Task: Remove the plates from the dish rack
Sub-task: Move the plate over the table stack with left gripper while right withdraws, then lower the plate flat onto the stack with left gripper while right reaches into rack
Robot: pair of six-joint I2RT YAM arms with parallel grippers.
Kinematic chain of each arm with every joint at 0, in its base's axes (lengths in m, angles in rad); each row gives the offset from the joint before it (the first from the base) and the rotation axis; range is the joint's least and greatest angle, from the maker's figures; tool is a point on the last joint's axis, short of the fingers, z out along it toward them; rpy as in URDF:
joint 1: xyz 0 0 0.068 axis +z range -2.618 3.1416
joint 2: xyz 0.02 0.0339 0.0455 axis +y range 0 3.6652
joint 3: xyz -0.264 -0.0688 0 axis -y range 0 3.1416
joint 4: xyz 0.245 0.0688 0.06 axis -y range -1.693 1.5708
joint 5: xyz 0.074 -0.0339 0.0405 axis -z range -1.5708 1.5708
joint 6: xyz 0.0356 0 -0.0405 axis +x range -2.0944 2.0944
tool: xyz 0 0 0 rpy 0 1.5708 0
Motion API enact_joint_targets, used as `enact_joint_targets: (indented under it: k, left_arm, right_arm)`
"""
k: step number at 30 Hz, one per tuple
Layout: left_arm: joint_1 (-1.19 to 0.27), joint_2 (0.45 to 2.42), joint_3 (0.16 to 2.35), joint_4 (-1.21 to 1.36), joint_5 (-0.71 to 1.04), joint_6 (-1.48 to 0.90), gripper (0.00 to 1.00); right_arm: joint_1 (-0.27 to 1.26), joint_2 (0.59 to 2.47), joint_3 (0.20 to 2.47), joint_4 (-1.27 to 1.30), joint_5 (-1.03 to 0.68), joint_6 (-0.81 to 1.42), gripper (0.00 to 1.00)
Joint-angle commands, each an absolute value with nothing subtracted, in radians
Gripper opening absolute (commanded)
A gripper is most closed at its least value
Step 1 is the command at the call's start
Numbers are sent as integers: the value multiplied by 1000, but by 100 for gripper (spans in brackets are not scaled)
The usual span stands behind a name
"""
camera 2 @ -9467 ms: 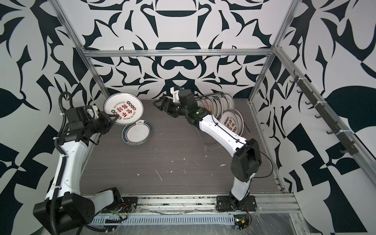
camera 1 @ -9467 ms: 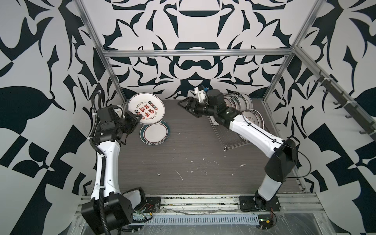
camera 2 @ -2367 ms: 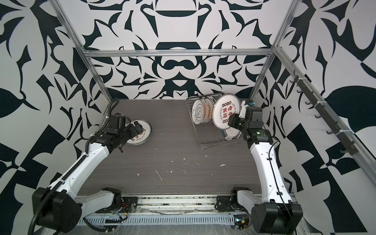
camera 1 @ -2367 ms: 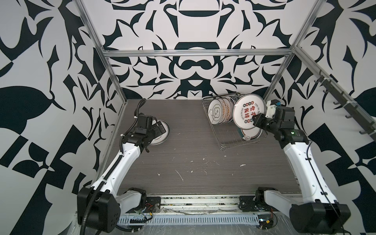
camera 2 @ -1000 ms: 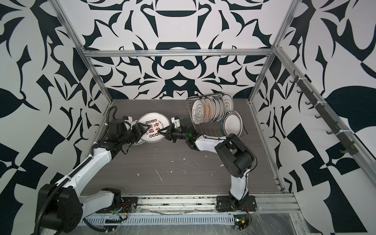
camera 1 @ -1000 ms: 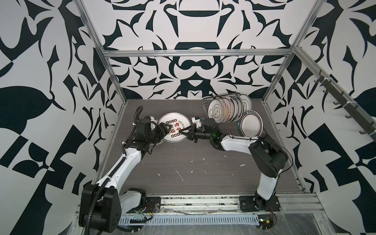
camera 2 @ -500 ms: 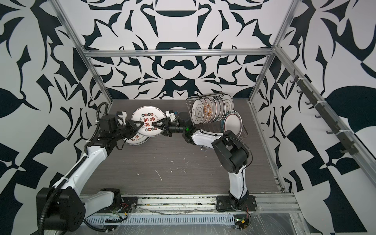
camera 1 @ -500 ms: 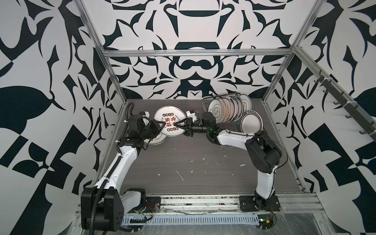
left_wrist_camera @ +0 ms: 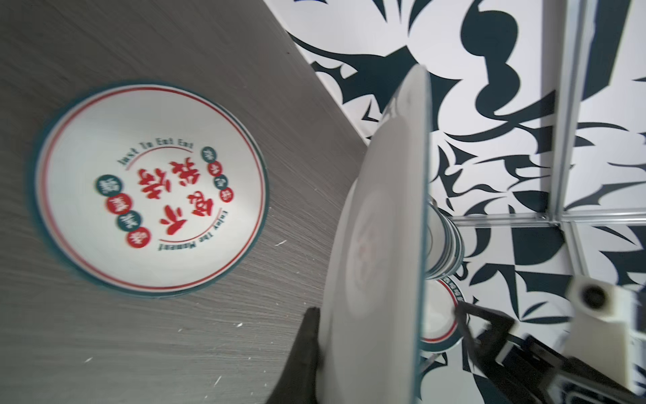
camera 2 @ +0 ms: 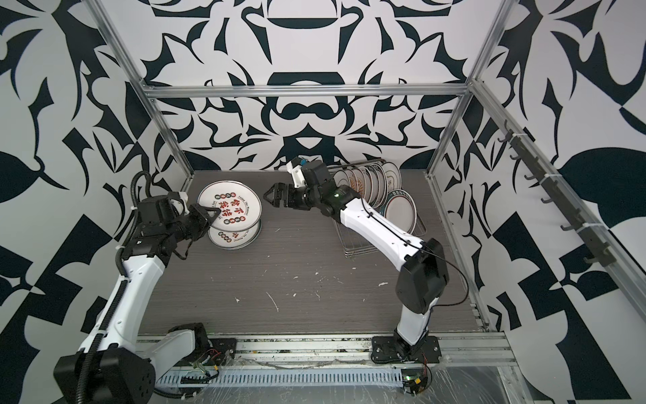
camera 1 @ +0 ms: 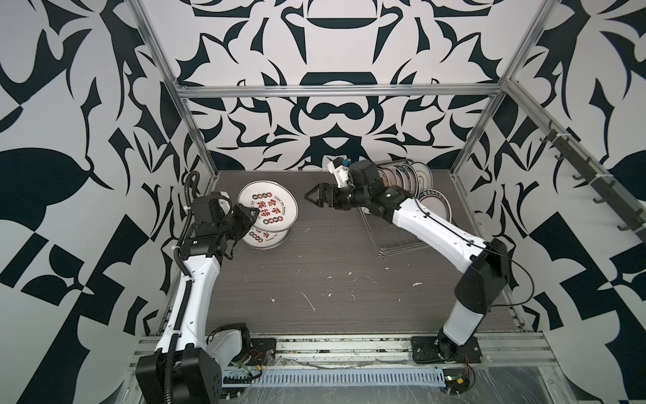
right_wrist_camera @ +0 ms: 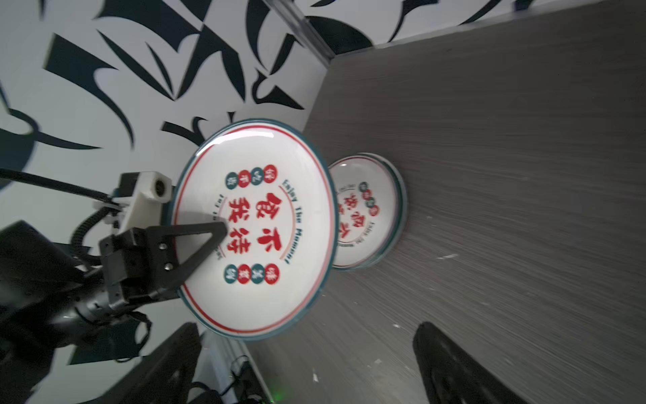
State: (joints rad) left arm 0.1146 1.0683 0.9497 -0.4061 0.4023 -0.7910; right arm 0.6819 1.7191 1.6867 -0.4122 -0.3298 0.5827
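Plate (camera 1: 276, 204), red-lettered, clamped at rim by left gripper (camera 2: 217, 212), tilted just above stack (camera 1: 269, 239) at left of tabletop (camera 1: 332, 280); stack lies directly beneath, left arm nearer. Right gripper (camera 1: 314, 196) spread, empty, mid-frame. Other plates (camera 1: 402, 176) upright in dish rack (camera 1: 398, 241), upper right.

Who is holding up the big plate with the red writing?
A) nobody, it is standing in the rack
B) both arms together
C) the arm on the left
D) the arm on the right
C: the left end effector is clamped on the edge of the raised plate, while the right end effector stands open and apart from it.
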Motion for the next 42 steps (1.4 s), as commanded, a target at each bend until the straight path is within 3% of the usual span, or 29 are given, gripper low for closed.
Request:
enact_joint_targets:
  k: [1, 9, 27, 42]
  left_arm:
    - [146, 1049, 978, -509, 342, -735, 0]
    - [249, 1083, 979, -594, 226, -670, 0]
    - [267, 1302, 1029, -604, 183, -629, 0]
    - [267, 1371, 1009, -557, 169, -661, 3]
  right_arm:
    - [680, 1645, 1730, -732, -35, 356, 99]
    - [673, 1422, 1588, -862, 299, 262, 99]
    - [637, 1360, 1504, -944, 249, 262, 99]
    - [582, 1351, 1428, -922, 135, 249, 99]
